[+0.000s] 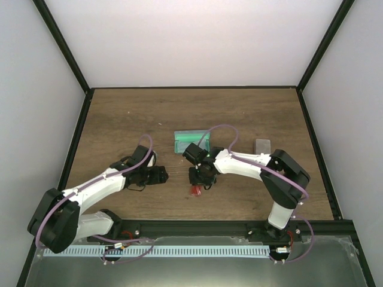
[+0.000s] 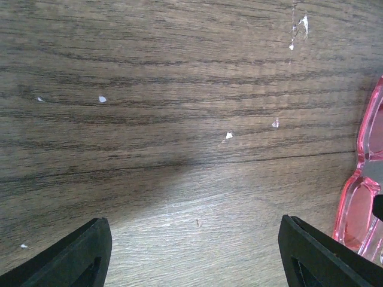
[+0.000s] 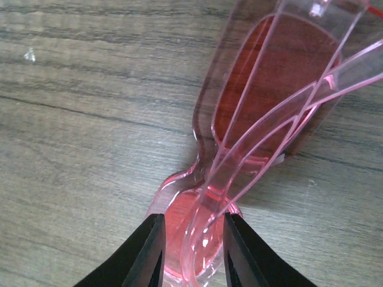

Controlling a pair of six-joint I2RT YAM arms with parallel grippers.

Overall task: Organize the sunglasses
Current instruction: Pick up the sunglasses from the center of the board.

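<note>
Mid-table: right jaws narrow, pinching red sunglasses | left jaws wide apart

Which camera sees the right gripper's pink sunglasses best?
The right wrist view: the pink sunglasses fill it, between the fingers of the right gripper. Top view: a red speck. Left wrist view: a pink frame at the edge, the same pair.
</note>
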